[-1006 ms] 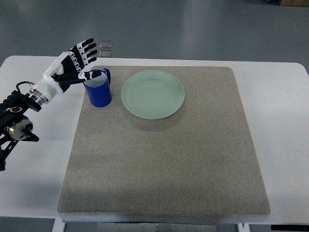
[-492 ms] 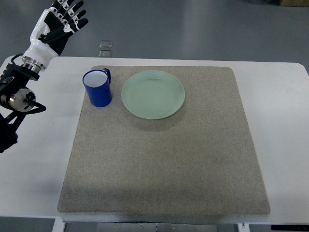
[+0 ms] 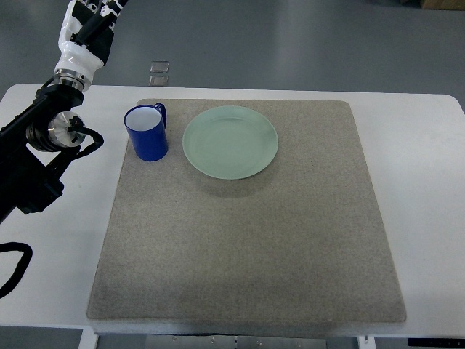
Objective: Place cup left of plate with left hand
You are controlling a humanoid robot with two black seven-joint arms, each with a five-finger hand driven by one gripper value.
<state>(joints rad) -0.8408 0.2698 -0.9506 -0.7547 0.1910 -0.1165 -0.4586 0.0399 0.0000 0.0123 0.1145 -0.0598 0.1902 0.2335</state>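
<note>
I see blue cup (image 3: 147, 133) upright, white inside, handle to the rear; just left of pale green plate (image 3: 230, 142), not touching.

Cup (image 3: 147, 132): blue, white inside, upright on the mat, handle at about 1 o'clock
Plate (image 3: 230, 142): pale green, just beside the cup at its 3 o'clock, a narrow gap between them
Mat (image 3: 247, 240): grey, on the white table (image 3: 429, 189)
Left hand (image 3: 89, 27): at 11 o'clock from the cup, well apart, cut off by the top edge

top view | steep downward look from robot's side | whole mat (image 3: 247, 218) framed | single camera
</note>
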